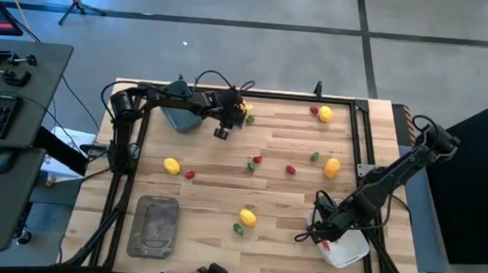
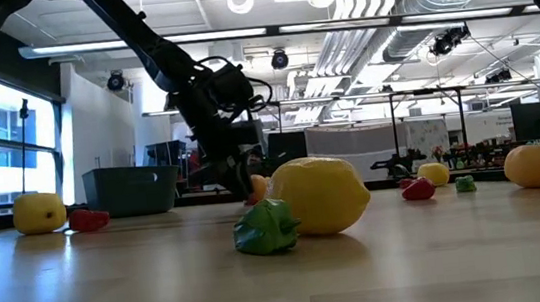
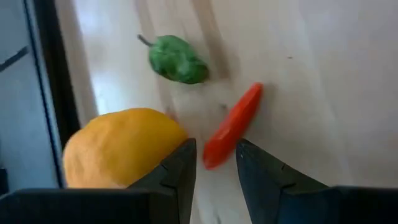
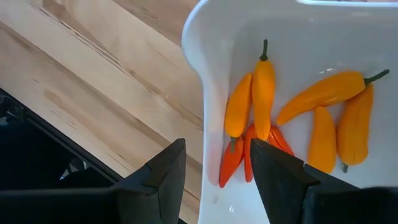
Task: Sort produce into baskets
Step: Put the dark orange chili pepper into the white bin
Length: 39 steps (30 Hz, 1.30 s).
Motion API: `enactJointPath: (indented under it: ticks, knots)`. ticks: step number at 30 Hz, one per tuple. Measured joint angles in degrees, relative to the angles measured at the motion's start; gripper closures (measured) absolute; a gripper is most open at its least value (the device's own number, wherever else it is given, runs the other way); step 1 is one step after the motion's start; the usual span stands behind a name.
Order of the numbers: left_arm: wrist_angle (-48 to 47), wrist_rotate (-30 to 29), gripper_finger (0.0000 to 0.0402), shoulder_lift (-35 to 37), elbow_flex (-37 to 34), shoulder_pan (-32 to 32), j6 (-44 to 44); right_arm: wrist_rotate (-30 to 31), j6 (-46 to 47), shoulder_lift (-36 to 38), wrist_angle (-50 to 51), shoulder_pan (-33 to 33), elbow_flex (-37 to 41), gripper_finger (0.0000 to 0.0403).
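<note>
The pale wooden worktop (image 1: 223, 195) carries scattered toy produce, with the deep blue-grey tub (image 1: 179, 115) at its far left, the shallow grey tray (image 1: 155, 225) at the near left and the white tub (image 4: 298, 93) at the near right. My right gripper (image 4: 216, 165) hangs over the white tub's rim, jaws parted and empty, above the thin orange peppers (image 4: 311, 112) lying inside. My left gripper (image 3: 216, 165) hovers near the blue-grey tub with jaws narrow and holding nothing, over a slim red chilli (image 3: 233, 124) beside a yellow lemon (image 3: 121, 146) and a small green piece (image 3: 177, 59).
</note>
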State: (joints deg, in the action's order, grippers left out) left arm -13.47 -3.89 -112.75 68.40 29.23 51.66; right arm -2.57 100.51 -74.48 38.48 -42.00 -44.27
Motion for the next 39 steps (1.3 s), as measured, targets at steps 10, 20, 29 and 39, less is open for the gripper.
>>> enactJointPath:
  ticks: [10,20,29,39]
  knots:
    - [-0.8,4.1,0.0298,0.0,0.0,0.9,0.4,0.0,-0.1,0.0,0.0,0.0,0.0,0.0233]
    - [-1.1,4.9,0.0302,-1.9,0.3,0.8,0.3,0.1,0.0,0.0,-0.2,0.0,0.0,0.0233]
    - [-1.7,4.4,0.0377,-1.7,0.2,0.4,-1.3,0.1,0.0,0.0,-0.5,0.0,0.0,0.0233]
    - [-5.2,7.5,0.0401,0.0,0.1,0.3,-6.2,0.1,-0.5,0.0,-1.6,-0.3,0.0,0.0233]
